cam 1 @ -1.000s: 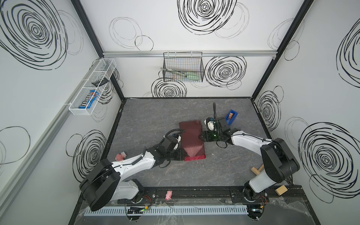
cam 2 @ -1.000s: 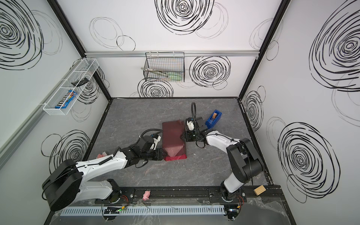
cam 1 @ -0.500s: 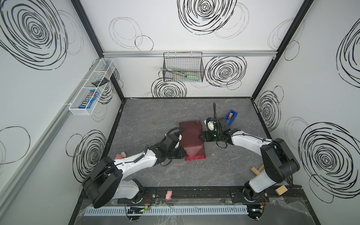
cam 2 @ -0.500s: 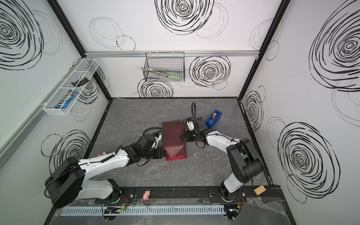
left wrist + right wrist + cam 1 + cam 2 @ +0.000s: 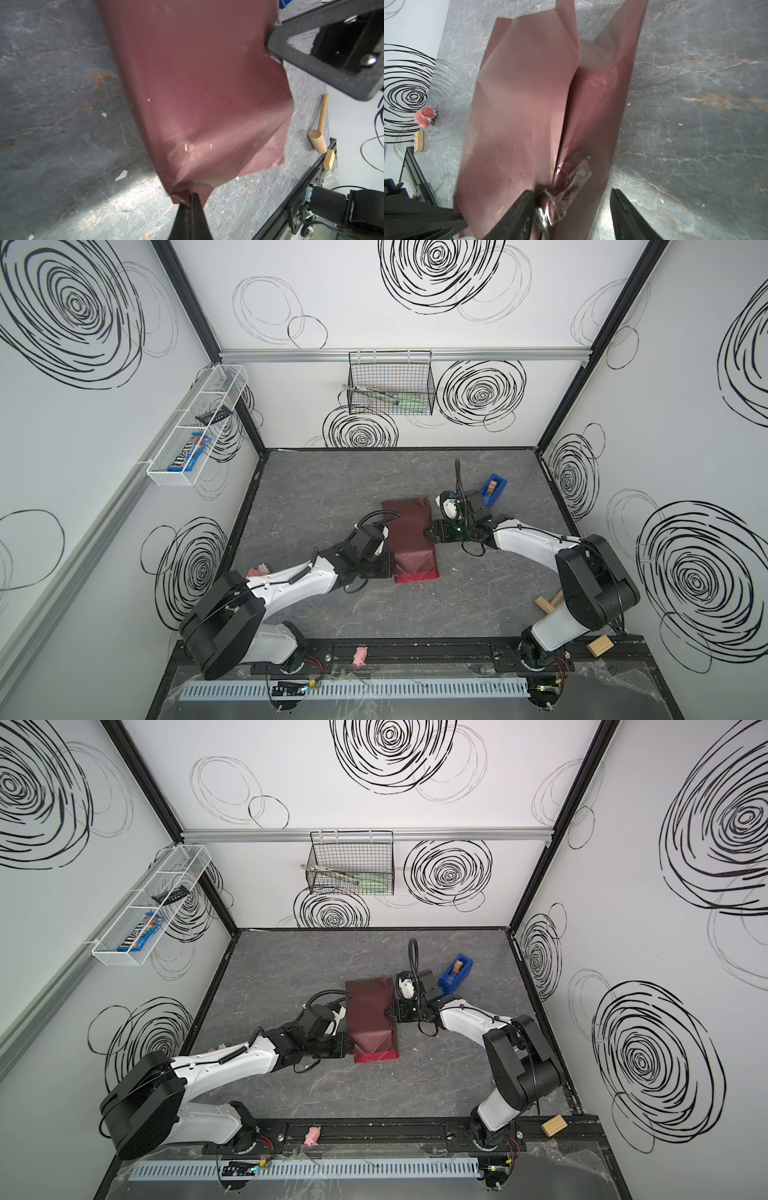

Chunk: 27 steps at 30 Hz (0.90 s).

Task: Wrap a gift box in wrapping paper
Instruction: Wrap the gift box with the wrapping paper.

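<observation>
We see the wrapping paper point(image 5: 409, 537) folded like a long tube in the middle of the table point(image 5: 324, 489). The gift box is hidden; we judge it lies inside. Our left gripper point(image 5: 190, 204) pinches the near corner of the paper, its fingers pressed together. The right gripper point(image 5: 571, 192) is spread, with one finger against the paper at the seam, beside a piece of clear tape point(image 5: 572, 176). If we pull the corner too hard, the thin paper may tear or the seam may open. The box may also slide inside.
</observation>
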Motion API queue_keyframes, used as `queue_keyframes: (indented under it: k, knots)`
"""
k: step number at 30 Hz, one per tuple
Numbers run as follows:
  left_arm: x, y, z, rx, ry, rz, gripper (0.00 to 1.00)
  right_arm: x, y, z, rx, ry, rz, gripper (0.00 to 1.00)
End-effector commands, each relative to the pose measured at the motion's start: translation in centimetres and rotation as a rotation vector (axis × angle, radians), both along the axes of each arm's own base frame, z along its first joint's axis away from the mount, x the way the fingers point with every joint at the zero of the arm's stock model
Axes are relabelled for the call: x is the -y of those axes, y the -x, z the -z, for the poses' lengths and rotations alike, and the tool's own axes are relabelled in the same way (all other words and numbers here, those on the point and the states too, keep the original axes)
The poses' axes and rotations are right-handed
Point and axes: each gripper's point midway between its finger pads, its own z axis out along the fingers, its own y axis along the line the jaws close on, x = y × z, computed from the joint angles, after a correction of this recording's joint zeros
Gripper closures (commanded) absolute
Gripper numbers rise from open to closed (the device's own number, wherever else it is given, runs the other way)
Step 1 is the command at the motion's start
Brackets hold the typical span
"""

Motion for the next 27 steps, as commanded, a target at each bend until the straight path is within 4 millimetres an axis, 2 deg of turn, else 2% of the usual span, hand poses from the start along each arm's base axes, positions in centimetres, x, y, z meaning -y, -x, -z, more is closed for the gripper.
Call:
queue_keyframes:
  k: [1, 6, 7, 9, 10, 14, 22, 25, 27]
  knots:
    - [0.68, -0.55, -0.85, 0.017, 0.016, -0.003, 1.00, 1.21, 1.86, 1.91, -0.063, 0.062, -0.010, 0.38]
    - [0.97, -0.54, -1.05, 0.016, 0.033, 0.003, 0.99, 1.23, 1.97, 2.07, -0.068, 0.062, -0.011, 0.38]
    - [1.05, -0.62, -1.18, 0.020, 0.035, 0.004, 0.85, 1.22, 1.95, 2.00, -0.067, 0.061, -0.011, 0.38]
    - [1.08, -0.60, -1.28, 0.020, 0.035, 0.004, 0.71, 1.19, 1.93, 1.89, -0.064, 0.059, -0.011, 0.38]
    - [1.12, -0.64, -1.41, 0.021, 0.037, 0.005, 0.68, 1.26, 1.95, 1.93, -0.065, 0.061, -0.009, 0.38]
    - [0.95, -0.48, -1.40, 0.017, 0.026, 0.001, 0.65, 1.21, 1.93, 1.82, -0.064, 0.059, -0.010, 0.38]
    - [1.00, 0.19, -0.93, -0.001, 0.016, 0.007, 0.85, 1.16, 1.81, 1.86, -0.064, 0.058, -0.010, 0.38]
    - [0.94, 0.23, -0.76, -0.005, 0.011, 0.005, 0.99, 1.14, 1.83, 1.82, -0.064, 0.057, -0.011, 0.38]
    - [0.98, 0.15, -0.85, -0.001, 0.011, 0.004, 1.00, 1.14, 1.79, 1.79, -0.064, 0.057, -0.010, 0.38]
